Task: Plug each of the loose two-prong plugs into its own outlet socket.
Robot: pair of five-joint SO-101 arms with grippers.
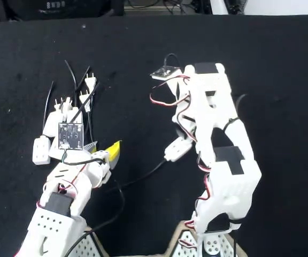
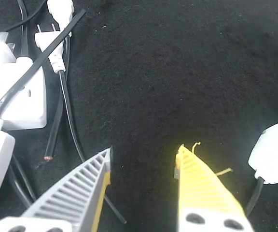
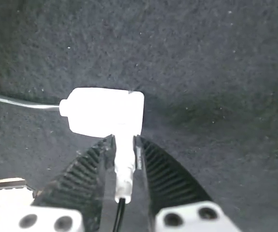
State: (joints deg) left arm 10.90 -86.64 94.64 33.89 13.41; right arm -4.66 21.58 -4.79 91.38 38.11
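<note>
My left arm (image 1: 63, 201) lies low on the high view, reaching toward 1 o'clock. My left gripper (image 2: 144, 153) is partly open, gray finger (image 2: 76, 188) and yellow finger (image 2: 201, 188) well apart. My right arm (image 1: 221, 134) stretches toward 12 o'clock, wrist folded back toward 7 o'clock. My right gripper (image 3: 123, 141) is pinched tight on a white plug (image 3: 124, 174).

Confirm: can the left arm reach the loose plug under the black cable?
Probably yes. The left gripper is open and empty, and bare mat lies between it and the plug. The black cable crossing over the plug could get pinched along with it.
</note>
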